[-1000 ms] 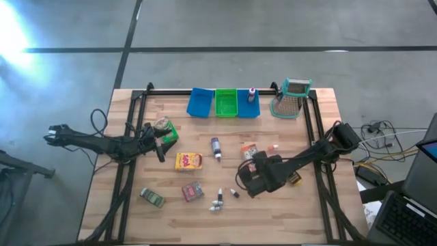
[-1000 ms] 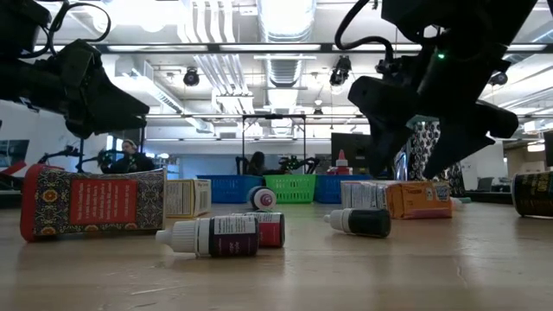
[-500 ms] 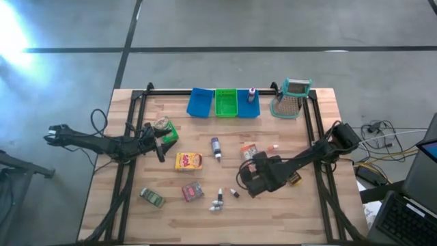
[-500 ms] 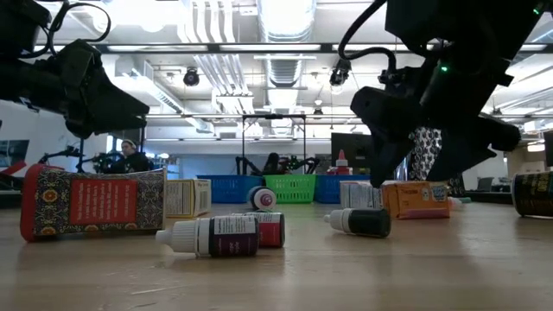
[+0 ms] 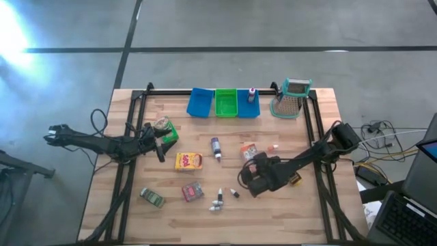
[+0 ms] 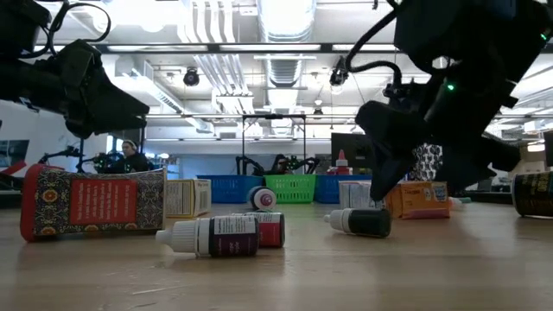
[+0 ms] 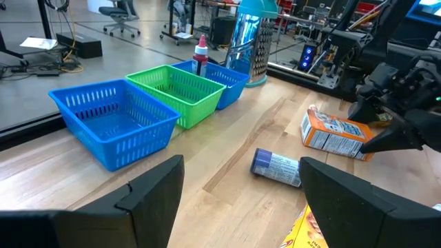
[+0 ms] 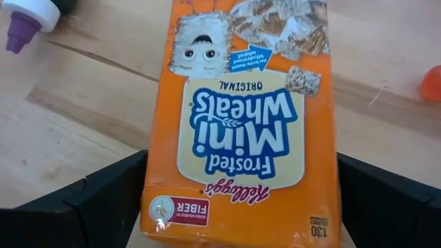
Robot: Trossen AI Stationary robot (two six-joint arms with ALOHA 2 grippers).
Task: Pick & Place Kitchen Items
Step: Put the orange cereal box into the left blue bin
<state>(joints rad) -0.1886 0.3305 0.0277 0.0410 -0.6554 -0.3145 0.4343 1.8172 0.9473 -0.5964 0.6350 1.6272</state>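
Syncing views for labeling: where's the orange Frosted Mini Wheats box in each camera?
High view: orange Frosted Mini Wheats box, right of centre, partly under the right gripper.
Low view: right of centre, behind that gripper.
Left wrist view: right side, lying on the wood.
Right wrist view: fills the centre, between the open fingers.
Shared landmark: green bin, at the table's far edge; not in the right wrist view.

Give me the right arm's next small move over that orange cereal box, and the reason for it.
Probably lower the right gripper a little further, then close. Its fingers stand wide open on either side of the orange Frosted Mini Wheats box, which lies flat on the table and is centred between them, not yet gripped. The left gripper waits near the table's left side.
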